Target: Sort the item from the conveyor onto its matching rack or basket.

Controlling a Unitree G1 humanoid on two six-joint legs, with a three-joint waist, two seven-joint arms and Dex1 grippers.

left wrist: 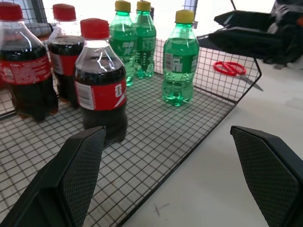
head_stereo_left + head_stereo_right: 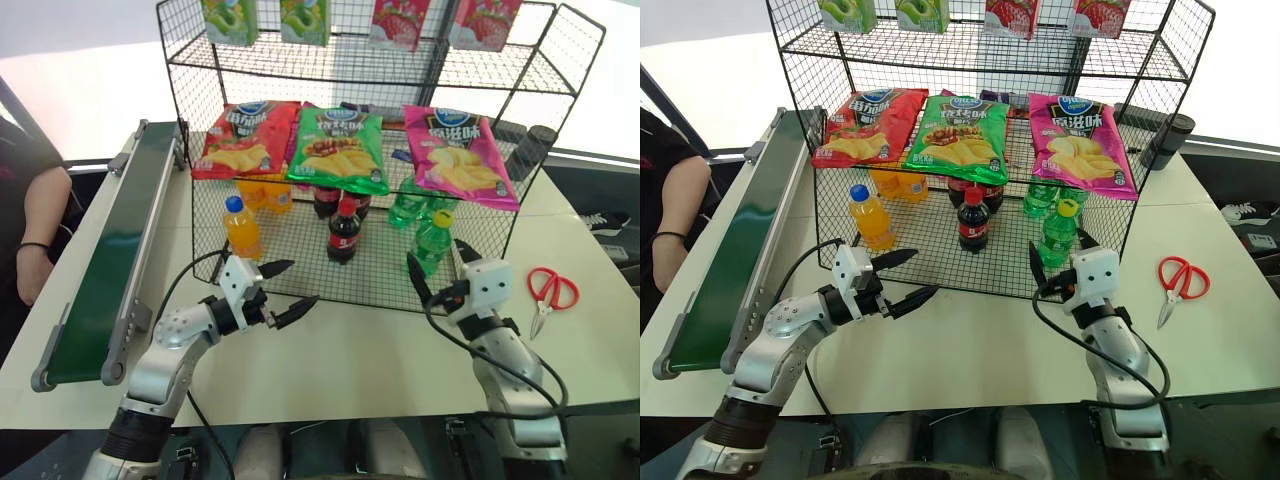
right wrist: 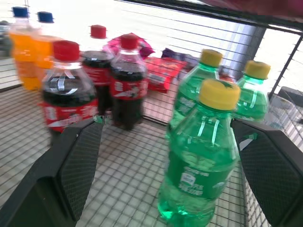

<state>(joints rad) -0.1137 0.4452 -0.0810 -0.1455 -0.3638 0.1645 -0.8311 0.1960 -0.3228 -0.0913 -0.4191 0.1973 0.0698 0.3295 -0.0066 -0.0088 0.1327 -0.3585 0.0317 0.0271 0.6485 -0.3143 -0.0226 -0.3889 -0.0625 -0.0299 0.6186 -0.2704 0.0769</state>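
The right gripper's (image 2: 440, 264) fingers stood spread and empty just before the small clear-green, yellow-capped plastic soda bottle (image 2: 433, 243), upright near the front right edge of the black wire-grid rack's (image 2: 300, 290) bottom tier. The left gripper's (image 2: 287, 290) fingers, likewise released, hovered over bare white worktop (image 2: 350, 350) before that rack.

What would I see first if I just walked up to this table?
Probably the big black wire rack with three bright chip bags across its sloped shelf. Below them, orange, cola and green bottles stand in the bottom basket, and the nearest green bottle stands just beyond the open right tool. Red scissors lie right of the rack.
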